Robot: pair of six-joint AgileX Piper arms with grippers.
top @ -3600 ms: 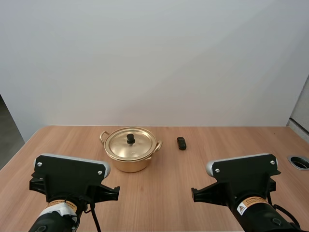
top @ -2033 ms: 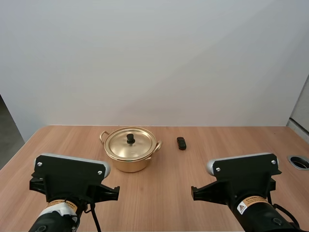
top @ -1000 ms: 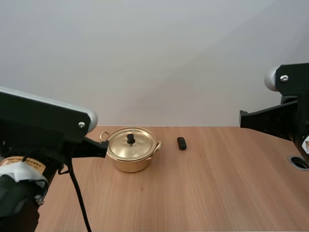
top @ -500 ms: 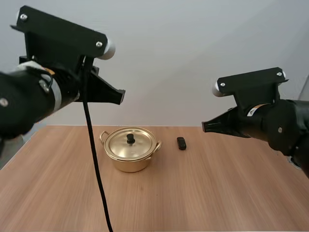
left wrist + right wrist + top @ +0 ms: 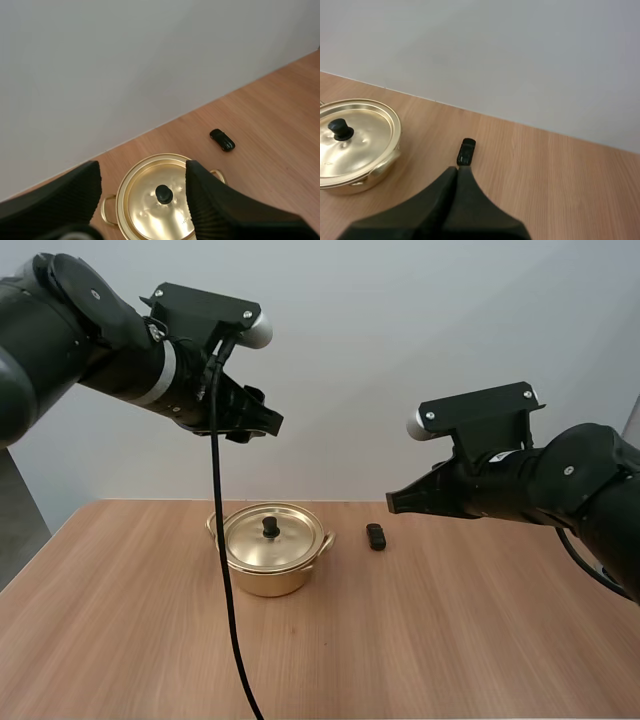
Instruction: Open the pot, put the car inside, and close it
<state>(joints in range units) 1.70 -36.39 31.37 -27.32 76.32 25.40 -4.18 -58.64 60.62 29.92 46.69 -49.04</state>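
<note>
Pot (image 5: 266,578), round shiny gold, lidded; left gripper (image 5: 142,172) spread apart, right gripper (image 5: 456,171) pressed together.

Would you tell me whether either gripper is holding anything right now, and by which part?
Nothing is held. The left gripper is open above the pot; the right gripper is shut on nothing. The car lies untouched.

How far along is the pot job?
Nothing done yet: the lid sits on the pot and the car lies beside it. The left gripper, open, hovers over the lid; the right gripper, shut, points at the car. Opening, loading and closing remain.
</note>
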